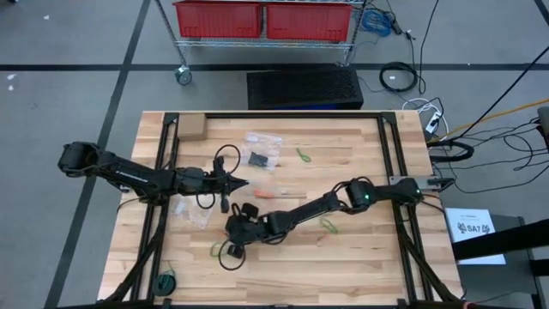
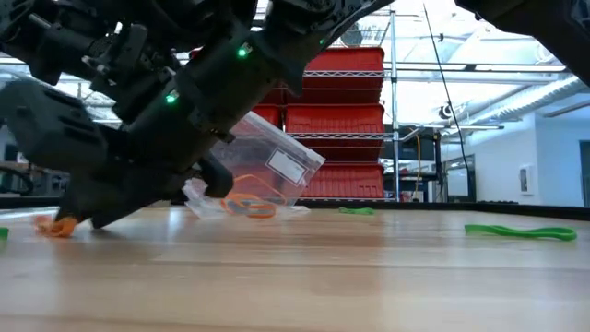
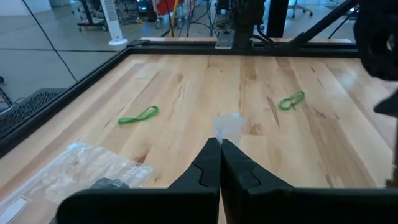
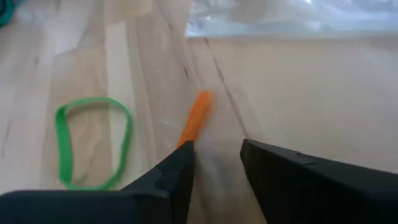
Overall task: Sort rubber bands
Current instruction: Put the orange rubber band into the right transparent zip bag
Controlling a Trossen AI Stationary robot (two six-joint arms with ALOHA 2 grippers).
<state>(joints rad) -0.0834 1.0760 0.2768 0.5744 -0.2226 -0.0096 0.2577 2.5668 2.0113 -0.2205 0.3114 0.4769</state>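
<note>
On the left of the high view, the left gripper (image 1: 243,183) hangs over the wooden table (image 1: 360,257) with its two fingers pressed tight together. In its own wrist view a small clear scrap (image 3: 229,127) sits right at the tips. I think it is a corner of a plastic bag, pinched so the bag stays up and ready for bands. I cannot be sure the tips really hold it.

Lower and nearer the middle of the high view, the right gripper (image 1: 230,251) is down low at the table. Its wrist view shows why. The fingers stand partly apart, and an orange rubber band (image 4: 195,118) lies just ahead of them, touching one finger tip. The gap between the fingers is bare. It looks like the gripper is lined up to pinch this band, but nothing is held yet.

The orange band looks squashed flat into a thin strip. Beside it, on the left of that wrist view, lies a green rubber band (image 4: 93,142). It is a thin, floppy loop, open like a long oval, flat on the wood.

More green bands lie farther right in the high view, one in the upper middle (image 1: 304,154) and one by the right arm (image 1: 329,224). A clear bag with orange bands inside (image 2: 263,180) shows in the middle of the low view.
</note>
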